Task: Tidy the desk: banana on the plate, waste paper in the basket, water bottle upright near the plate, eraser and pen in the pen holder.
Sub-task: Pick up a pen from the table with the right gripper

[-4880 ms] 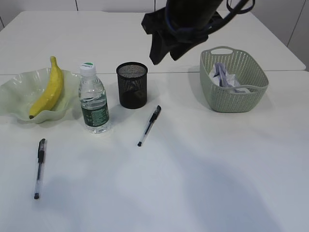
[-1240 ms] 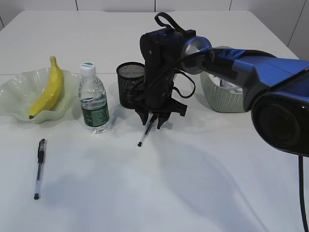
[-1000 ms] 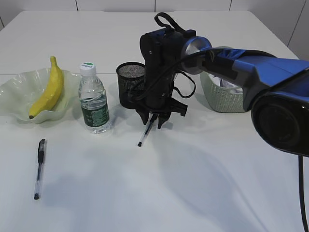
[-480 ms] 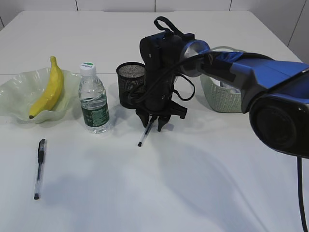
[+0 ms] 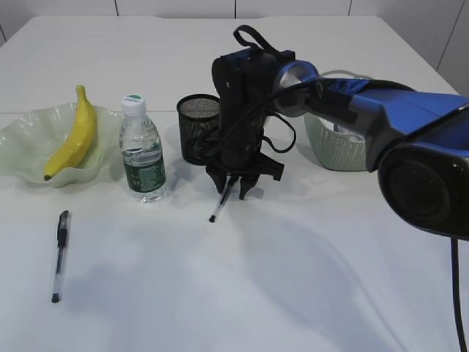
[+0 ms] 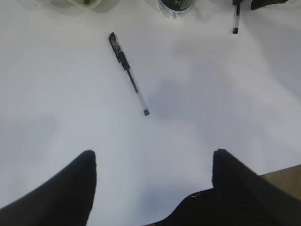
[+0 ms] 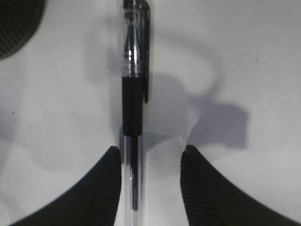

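My right gripper (image 5: pixel 233 189) is down at the table in front of the black mesh pen holder (image 5: pixel 196 117), its jaws apart on either side of a black-capped clear pen (image 5: pixel 218 206). In the right wrist view the pen (image 7: pixel 133 94) lies against the left finger (image 7: pixel 101 183), with a gap to the right one; the gripper (image 7: pixel 150 148) is not closed. A second pen (image 5: pixel 58 253) lies at the front left and also shows in the left wrist view (image 6: pixel 128 70). My left gripper (image 6: pixel 154 153) is open and empty above bare table. No eraser is in view.
The banana (image 5: pixel 77 136) lies on the pale green plate (image 5: pixel 22 143). The water bottle (image 5: pixel 141 150) stands upright beside the plate. The green basket (image 5: pixel 330 150) at the right is partly hidden by my right arm. Table seam runs behind the objects.
Since the oldest frame my right arm has come down from above the pen holder onto the middle pen. Over the last second it has barely moved; the pen has stayed in place.
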You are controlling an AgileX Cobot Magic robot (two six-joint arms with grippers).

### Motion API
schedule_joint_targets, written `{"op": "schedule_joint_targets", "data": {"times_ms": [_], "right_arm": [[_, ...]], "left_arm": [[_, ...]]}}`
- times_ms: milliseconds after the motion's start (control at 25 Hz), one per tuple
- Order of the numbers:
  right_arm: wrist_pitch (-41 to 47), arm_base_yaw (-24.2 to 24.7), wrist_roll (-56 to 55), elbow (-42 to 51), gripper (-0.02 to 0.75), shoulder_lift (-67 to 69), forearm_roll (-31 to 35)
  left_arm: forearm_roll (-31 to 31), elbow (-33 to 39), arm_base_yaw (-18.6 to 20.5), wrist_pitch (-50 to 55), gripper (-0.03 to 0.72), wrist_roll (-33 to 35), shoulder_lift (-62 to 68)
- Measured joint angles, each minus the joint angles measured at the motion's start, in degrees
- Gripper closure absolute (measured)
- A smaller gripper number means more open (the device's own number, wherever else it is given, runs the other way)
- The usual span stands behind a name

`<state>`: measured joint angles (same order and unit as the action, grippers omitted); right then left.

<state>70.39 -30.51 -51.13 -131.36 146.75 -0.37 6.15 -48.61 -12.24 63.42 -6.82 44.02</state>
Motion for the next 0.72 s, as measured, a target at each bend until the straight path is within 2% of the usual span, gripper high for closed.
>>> {"op": "schedule_joint_targets", "data": {"times_ms": [280, 520, 720], "right_arm": [[0.0, 0.0, 0.0, 0.0, 0.427, 0.0, 0.0], [0.0, 0.0, 0.0, 0.0, 0.508, 0.0, 0.4], [-0.1, 0.0, 0.0, 0.0, 0.521, 0.0, 0.4]], "left_arm": [[0.0, 0.0, 0.0, 0.0, 0.139, 0.0, 0.0], [0.0, 0.0, 0.0, 0.0, 0.144, 0.0, 0.0], [0.0, 0.0, 0.0, 0.0, 0.145, 0.0, 0.0]]}}
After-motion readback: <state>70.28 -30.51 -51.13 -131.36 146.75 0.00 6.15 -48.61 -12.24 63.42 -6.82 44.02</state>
